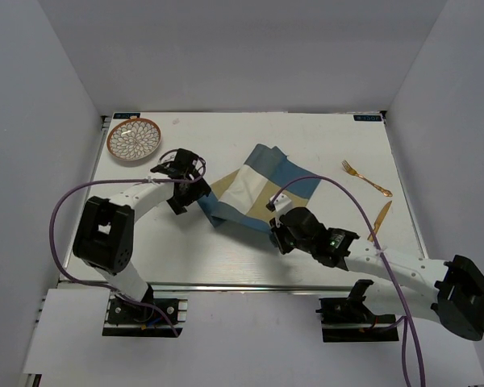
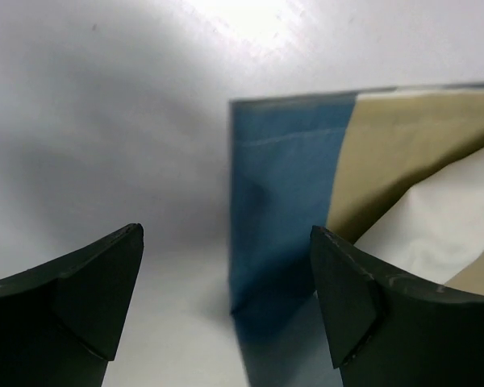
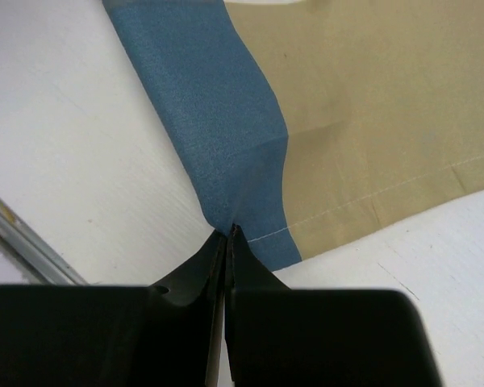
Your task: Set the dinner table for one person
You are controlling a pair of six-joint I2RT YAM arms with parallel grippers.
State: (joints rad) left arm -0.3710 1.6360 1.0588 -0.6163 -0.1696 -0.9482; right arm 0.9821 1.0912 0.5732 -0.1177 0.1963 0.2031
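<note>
Count: 1 table (image 1: 226,250). On it: 1 plate (image 1: 134,139), 1 placemat (image 1: 254,189), 1 fork (image 1: 365,178), 1 knife (image 1: 381,218) (so 2 cutlery pieces, both gold). Hands: 2, left hand (image 2: 226,242) and right hand (image 3: 228,234).

Thing: dinner table (image 1: 226,137), a large white rectangular flat top.
Surface: smooth matt white with a faint grain. Bare stretches show in the left wrist view (image 2: 105,121), with a bright glare near its top edge, and in the right wrist view (image 3: 64,145).
Near edge: a metal rail (image 1: 242,285) runs along it, and a short strip shows in the right wrist view (image 3: 24,242).
Far corners: small black labels, one left (image 1: 127,116) and one right (image 1: 367,118).
Pose: level, long sides running left to right.
</note>
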